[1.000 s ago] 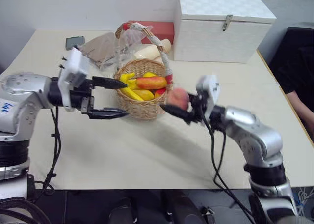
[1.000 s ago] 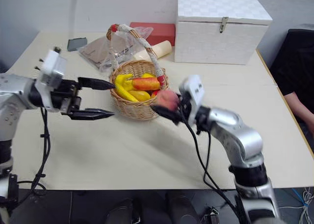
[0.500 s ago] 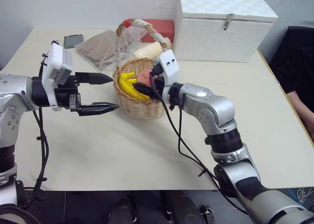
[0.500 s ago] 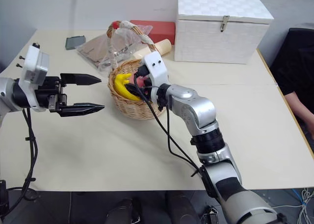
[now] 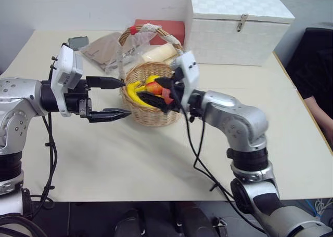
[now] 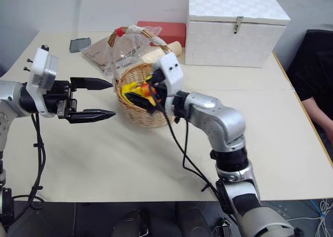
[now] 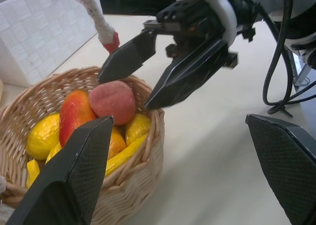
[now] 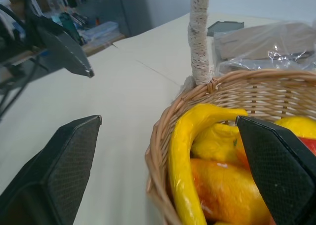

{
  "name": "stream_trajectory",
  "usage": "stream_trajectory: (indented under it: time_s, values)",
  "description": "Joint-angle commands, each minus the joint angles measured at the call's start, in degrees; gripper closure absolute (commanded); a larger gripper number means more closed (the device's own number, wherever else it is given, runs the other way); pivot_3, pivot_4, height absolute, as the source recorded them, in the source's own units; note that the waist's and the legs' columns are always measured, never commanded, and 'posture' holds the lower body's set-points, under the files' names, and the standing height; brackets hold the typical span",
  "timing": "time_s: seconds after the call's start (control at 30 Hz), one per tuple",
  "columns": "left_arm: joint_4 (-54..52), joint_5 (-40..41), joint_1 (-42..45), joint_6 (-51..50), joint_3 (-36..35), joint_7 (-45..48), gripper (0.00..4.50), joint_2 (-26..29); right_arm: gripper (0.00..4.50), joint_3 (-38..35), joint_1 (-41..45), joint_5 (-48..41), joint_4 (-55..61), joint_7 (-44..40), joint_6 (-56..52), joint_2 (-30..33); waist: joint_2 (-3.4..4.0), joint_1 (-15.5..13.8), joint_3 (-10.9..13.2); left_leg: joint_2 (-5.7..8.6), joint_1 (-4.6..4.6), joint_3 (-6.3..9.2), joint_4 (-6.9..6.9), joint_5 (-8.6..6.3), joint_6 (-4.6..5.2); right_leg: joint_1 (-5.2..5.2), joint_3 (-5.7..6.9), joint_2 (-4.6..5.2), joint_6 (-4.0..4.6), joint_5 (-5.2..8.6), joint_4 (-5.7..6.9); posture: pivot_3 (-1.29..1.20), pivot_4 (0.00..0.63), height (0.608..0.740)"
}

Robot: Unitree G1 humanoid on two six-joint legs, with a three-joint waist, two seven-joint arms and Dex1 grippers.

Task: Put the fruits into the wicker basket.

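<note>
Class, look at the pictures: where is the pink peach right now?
The peach lies inside the wicker basket, on top of the other fruit beside the red-orange mango, just under the open right hand.

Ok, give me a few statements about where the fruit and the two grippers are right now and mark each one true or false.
1. The peach lies in the wicker basket. True.
2. The right gripper is clamped on the peach. False: its fingers are spread open just above it.
3. The left gripper is open, beside the basket. True.
4. The banana lies on the table outside the basket. False: it is inside, along the rim.
5. The white woven box has its lid raised. False: the lid is down.
</note>
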State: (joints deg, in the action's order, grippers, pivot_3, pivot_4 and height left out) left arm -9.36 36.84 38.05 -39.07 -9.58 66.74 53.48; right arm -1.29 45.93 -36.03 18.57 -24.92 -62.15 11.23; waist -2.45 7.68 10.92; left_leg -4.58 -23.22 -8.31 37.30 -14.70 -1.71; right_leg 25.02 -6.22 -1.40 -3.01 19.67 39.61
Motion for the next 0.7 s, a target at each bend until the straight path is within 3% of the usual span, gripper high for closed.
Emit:
stream_trajectory:
  time_s: [0.03, 0.17, 0.37, 0.53, 0.63, 0.7]
  values:
    - [0.73, -0.02, 2.79, 1.32, 1.11, 0.68, 0.0, -0.68, 0.01, -5.74, -3.29, -3.48, 7.67, -0.47, -2.63, 6.21, 0.0, -0.26, 0.0, 0.01, 0.01, 0.01, -0.01, 0.0, 0.0, -0.01, 0.01, 0.0, 0.0, 0.0, -0.01, 0.0, 0.15, 0.74]
    - [2.13, -0.59, 5.37, 2.13, 2.76, 0.8, 0.0, -2.32, 0.01, -5.0, -4.73, 2.8, 4.45, 3.07, 3.67, 9.02, 0.0, 0.28, 0.0, 0.02, 0.02, -0.03, -0.02, 0.0, 0.01, 0.0, -0.05, -0.01, 0.0, 0.0, -0.03, 0.0, 0.15, 0.74]
    - [3.15, -1.21, 6.99, 2.89, 3.63, 0.64, 0.0, -3.52, 0.01, -0.27, -1.6, 9.42, -5.07, 3.63, 14.07, 5.94, 0.01, 0.89, 0.0, -0.04, 0.1, -0.07, -0.16, 0.13, -0.19, 0.1, -0.13, -0.16, 0.01, -0.01, 0.09, 0.0, 0.15, 0.74]
    - [3.36, -1.35, 7.1, 3.24, 3.37, 0.57, 0.0, -3.42, 0.01, 1.49, 3.62, 14.45, -19.57, 3.02, 24.53, 1.72, 0.01, 0.71, 0.01, -0.01, 0.07, -0.07, -0.11, 0.14, -0.16, 0.1, -0.13, -0.13, 0.02, -0.01, 0.1, 0.0, 0.15, 0.74]
    - [2.83, -1.24, 6.66, 3.09, 3.0, 0.22, 0.0, -3.23, 0.62, 1.47, 4.81, 16.83, -24.63, 2.85, 29.57, 1.12, 0.01, 0.4, 0.01, 0.0, 0.04, -0.07, -0.14, 0.14, -0.14, 0.11, -0.11, -0.1, 0.02, -0.01, 0.05, 0.0, 0.15, 0.74]
    - [2.52, -1.11, 6.34, 3.01, 2.68, 0.07, 0.0, -3.06, 1.29, 1.93, 4.41, 17.32, -24.99, 1.87, 31.05, 1.19, 0.01, 0.29, 0.01, 0.0, 0.03, -0.07, -0.15, 0.13, -0.13, 0.11, -0.11, -0.09, 0.02, -0.01, 0.01, 0.0, 0.15, 0.74]
